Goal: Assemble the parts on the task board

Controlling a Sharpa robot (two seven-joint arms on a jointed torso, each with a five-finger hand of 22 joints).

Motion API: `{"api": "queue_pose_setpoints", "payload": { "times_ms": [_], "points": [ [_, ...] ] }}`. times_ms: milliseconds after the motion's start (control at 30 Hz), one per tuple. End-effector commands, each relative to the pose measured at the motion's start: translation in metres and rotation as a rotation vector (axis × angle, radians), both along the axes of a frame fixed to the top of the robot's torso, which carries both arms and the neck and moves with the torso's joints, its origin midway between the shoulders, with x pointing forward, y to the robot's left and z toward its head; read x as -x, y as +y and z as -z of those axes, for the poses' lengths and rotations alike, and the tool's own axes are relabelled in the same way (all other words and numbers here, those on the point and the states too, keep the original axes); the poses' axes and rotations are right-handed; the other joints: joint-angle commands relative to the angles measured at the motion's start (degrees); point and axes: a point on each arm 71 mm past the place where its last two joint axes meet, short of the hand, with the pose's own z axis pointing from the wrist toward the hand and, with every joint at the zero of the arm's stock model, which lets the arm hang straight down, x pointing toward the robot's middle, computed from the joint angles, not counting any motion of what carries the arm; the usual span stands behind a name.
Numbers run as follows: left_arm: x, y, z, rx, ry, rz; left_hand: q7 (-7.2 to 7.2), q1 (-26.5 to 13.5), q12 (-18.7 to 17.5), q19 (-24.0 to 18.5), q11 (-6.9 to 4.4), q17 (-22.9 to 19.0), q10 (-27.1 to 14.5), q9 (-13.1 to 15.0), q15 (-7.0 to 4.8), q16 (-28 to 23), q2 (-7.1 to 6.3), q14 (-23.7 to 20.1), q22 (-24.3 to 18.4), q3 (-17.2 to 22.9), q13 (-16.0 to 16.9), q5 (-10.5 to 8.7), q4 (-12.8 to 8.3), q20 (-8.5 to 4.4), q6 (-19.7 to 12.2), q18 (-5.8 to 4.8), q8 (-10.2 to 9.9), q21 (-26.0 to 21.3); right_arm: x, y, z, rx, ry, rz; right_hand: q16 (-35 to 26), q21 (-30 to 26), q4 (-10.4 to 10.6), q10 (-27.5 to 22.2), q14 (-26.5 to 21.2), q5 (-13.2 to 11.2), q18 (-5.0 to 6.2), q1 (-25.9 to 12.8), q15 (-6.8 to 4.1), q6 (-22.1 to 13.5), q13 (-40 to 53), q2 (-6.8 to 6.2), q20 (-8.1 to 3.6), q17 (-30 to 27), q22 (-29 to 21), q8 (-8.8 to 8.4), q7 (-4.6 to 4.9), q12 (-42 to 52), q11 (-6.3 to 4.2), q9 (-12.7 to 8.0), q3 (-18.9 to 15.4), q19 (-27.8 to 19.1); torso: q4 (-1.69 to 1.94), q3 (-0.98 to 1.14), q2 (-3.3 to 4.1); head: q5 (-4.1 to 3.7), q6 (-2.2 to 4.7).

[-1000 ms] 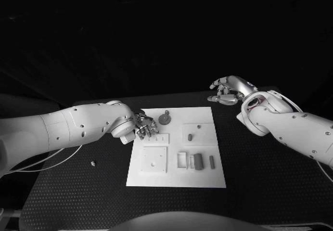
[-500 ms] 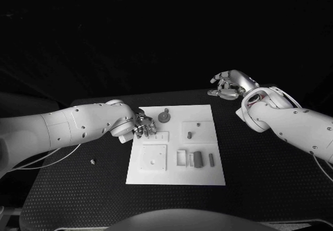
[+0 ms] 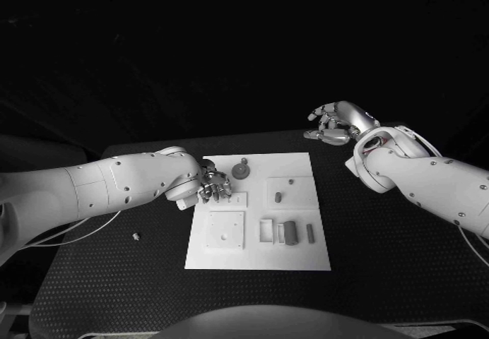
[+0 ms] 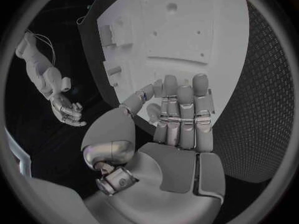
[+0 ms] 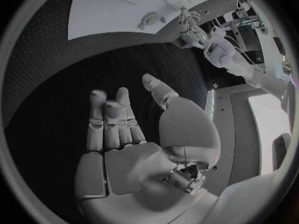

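Left hand (image 3: 213,185), fingers curled, rests on the white board's (image 3: 260,260) upper-left edge; whether it holds anything is unclear. Right hand (image 3: 334,126) hovers upper right, fingers apart, holding nothing.

A black desk (image 3: 122,275) with a finely dotted, textured surface carried everything in the scene. On its left part, well apart from the white plate, lay one small pale object (image 3: 136,236); it was too small to identify, possibly a loose screw or a scrap. Beyond the desk's far edge the background was dark. In the right wrist view a pale cabinet-like unit (image 5: 264,114) stood in the room beyond the desk.
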Motion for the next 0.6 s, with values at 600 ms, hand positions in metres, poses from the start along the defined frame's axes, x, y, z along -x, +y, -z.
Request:
{"api": "queue_pose_setpoints", "payload": {
  "times_ms": [600],
  "points": [
    [-0.0024,-0.0053,0.0035,-0.091,-0.049,0.068,-2.45,0.29,2.02,2.67,-2.37,-1.11,1.82,2.77,-1.69,2.41,0.14,0.52,1.31,1.6,0.87,-1.76,2.1,-2.31,3.77,0.97,2.13,1.57,0.0006,0.0035,-0.0004,-0.005,0.004,-0.01,-0.17,-0.32,0.45,0.04,0.04,-0.09,0.87,-0.16,-0.17,-0.79,-0.1,0.69,-0.25,-0.08,0.54,0.3,1.06,0.24,-0.23,-0.12,-0.09,0.1,0.06,-0.03,-0.02,-0.26,-0.24]
  ]
}}
